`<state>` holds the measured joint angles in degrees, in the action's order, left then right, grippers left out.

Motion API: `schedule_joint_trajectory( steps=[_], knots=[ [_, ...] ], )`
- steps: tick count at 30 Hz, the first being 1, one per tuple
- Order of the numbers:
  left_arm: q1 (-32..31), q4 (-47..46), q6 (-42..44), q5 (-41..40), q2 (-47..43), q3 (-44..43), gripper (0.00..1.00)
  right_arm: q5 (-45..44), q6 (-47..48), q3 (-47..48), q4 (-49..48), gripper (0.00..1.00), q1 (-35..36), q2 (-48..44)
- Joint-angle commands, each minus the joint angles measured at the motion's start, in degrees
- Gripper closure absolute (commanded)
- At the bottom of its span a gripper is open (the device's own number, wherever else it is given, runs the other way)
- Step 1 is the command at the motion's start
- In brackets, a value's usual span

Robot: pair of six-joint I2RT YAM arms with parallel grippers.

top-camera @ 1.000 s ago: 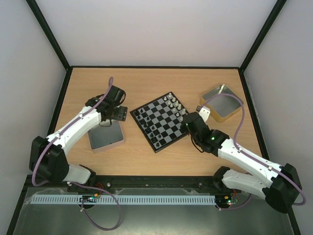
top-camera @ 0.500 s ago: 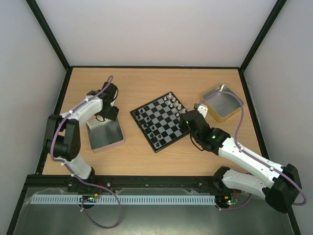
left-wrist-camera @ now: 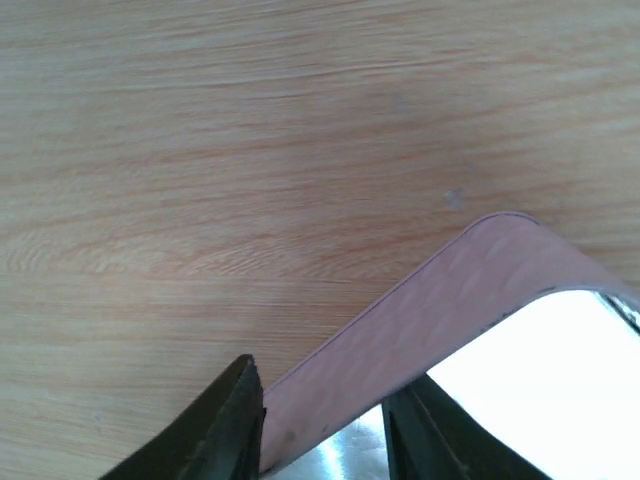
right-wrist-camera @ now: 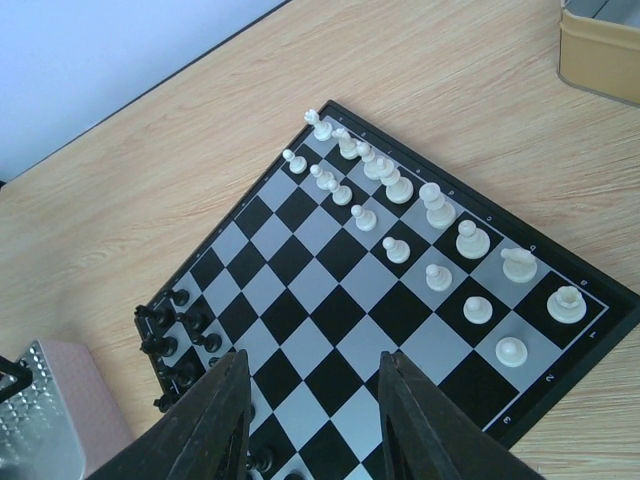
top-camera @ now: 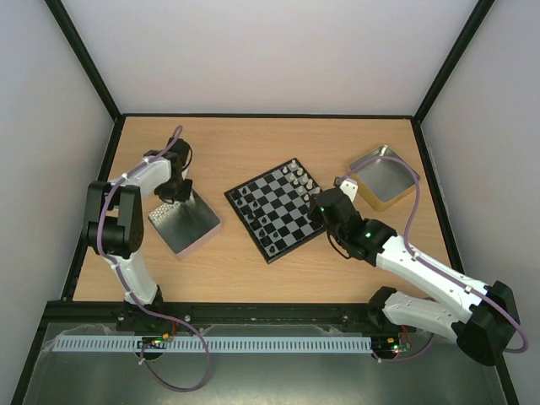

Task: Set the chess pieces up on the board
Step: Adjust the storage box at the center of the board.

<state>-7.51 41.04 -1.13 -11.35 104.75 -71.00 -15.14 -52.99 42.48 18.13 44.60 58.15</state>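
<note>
Currently left end effector (left-wrist-camera: pixel 325 388) is clamped on the wall of the tin (left-wrist-camera: pixel 450 290), one finger inside, one outside; bare bench (left-wrist-camera: pixel 250 150) just beyond its tips. Tin contents not visible. Likely step: sliding the tin closer to the board. Keep the pinch square and slide slowly. Right end effector (right-wrist-camera: pixel 315 365) part-open, empty, over the board (right-wrist-camera: pixel 300 300); black pieces (right-wrist-camera: pixel 165 335) ahead-left of it, white pieces (right-wrist-camera: pixel 398 250) ahead-right, second tin (right-wrist-camera: pixel 600 50) farther right.

White link shells and black joints make up the left arm (top-camera: pixel 143 175) and right arm (top-camera: pixel 422 268) – each trailing a purple cable (top-camera: pixel 206 359). A green light (top-camera: pixel 366 234) glows on the right arm; the right gripper (right-wrist-camera: pixel 315 357) has black fingers.
</note>
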Motion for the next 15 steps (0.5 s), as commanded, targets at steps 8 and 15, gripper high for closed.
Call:
schedule_joint_trajectory(
  steps=[8, 15],
  knots=[
    [2.9, 2.0, -5.1, -0.6, -1.7, 1.8, 0.81, -0.8, 0.6, 1.9, 0.2, 0.66, -0.2, 0.7],
    [3.5, 3.4, -8.0, -0.5, -4.1, 3.7, 0.96, -0.4, 1.3, 2.5, 0.5, 0.65, -0.1, 1.3]
  ],
)
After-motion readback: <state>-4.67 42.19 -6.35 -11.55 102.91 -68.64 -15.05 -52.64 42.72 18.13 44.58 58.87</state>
